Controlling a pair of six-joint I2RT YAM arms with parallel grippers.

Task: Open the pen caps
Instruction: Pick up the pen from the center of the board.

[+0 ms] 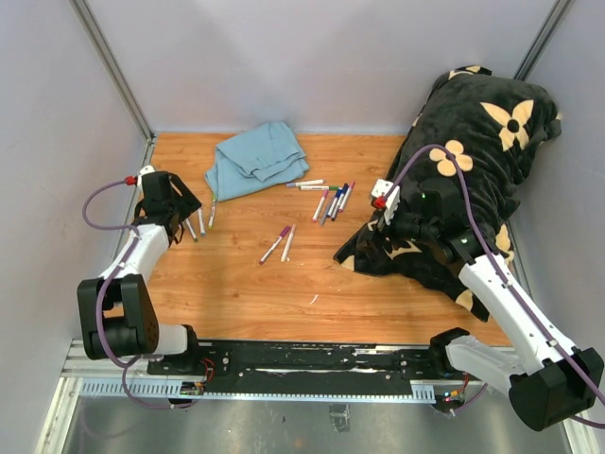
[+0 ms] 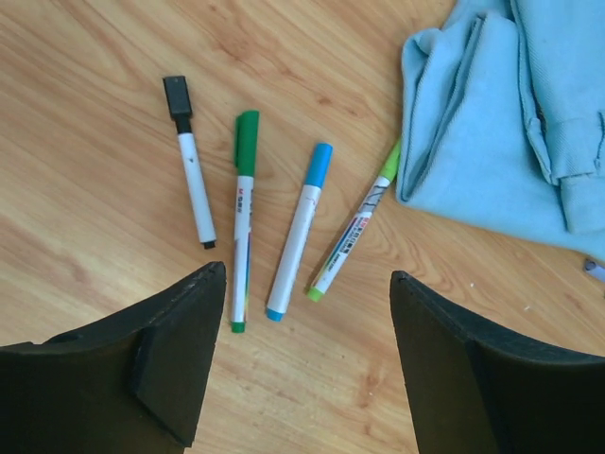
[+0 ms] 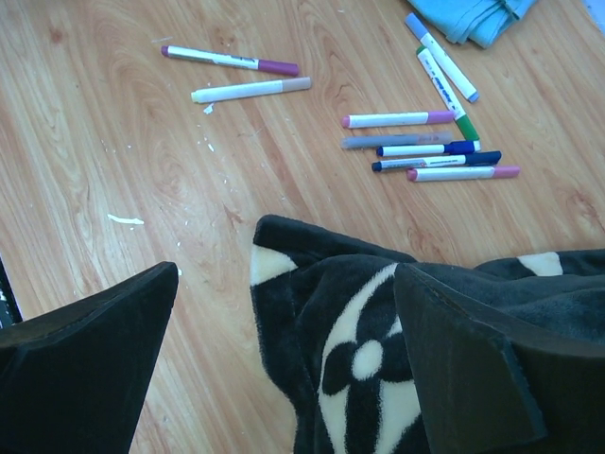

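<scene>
The left gripper (image 2: 307,284) is hovering over four capped markers (image 1: 196,223) lying near the worktop's (image 1: 236,293) left edge. Its pincer is spread and gripping nothing. Below it the green marker (image 2: 242,236) and the blue marker (image 2: 295,236) are lying side by side, just apart. A black-capped marker (image 2: 194,180) and a lime marker (image 2: 354,227) are flanking them, the lime one's cap end lying against the folded blue cloth (image 2: 501,113).

The pen caps here, such as the green cap (image 2: 247,142) and the blue cap (image 2: 319,163), are all sitting on their barrels. The task therefore seems to be at its picking stage: choosing one marker to lift.

The right gripper (image 3: 284,274) is hanging with its pincer wide apart and empty above the black flowered blanket (image 3: 378,359) at the right edge. A further cluster of markers (image 3: 425,147) is lying beyond it, toward the far edge.

Next, the left gripper likely needs lowering astride a single barrel and pinching it clear of its neighbours. It would then be presenting the cap end to the right gripper for pulling.
</scene>
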